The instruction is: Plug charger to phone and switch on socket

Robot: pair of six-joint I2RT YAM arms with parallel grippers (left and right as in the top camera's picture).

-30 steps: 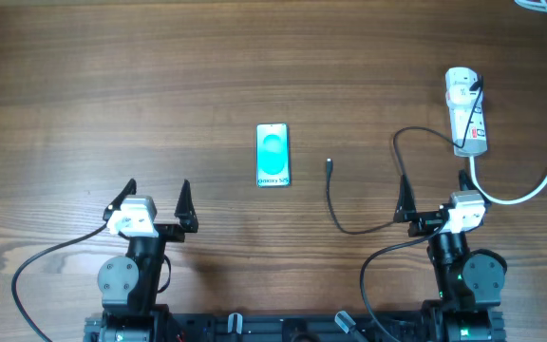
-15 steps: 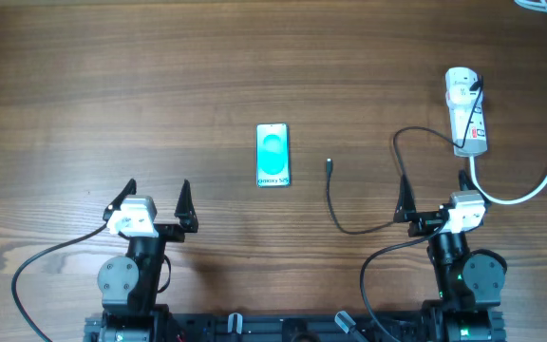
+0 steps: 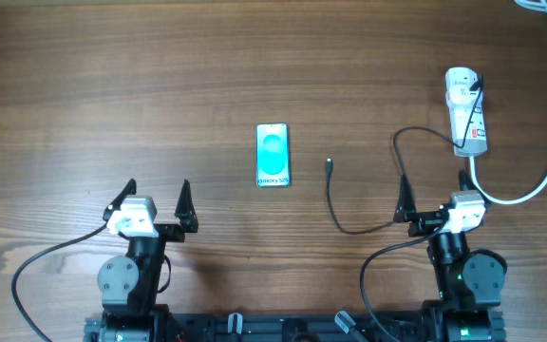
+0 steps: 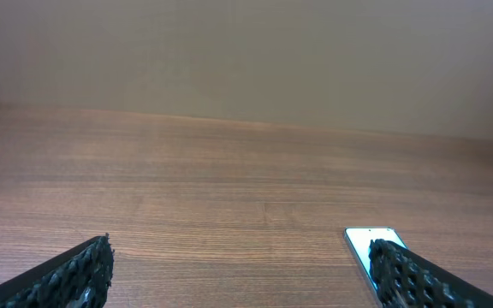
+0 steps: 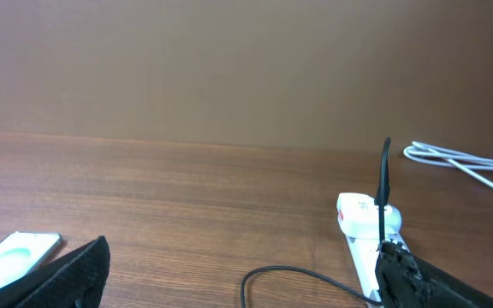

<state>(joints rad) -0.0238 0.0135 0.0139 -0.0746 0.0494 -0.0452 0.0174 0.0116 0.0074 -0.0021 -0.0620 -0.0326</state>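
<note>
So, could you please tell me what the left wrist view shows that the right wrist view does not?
Only the left wrist view: the left fingers, spread wide with nothing between them. Only the right wrist view: the socket, the charger cable curving on the table beside it, the thick white lead at far right, and the right fingers, also spread and empty. Both: the phone, lying flat, and the wooden table.
</note>
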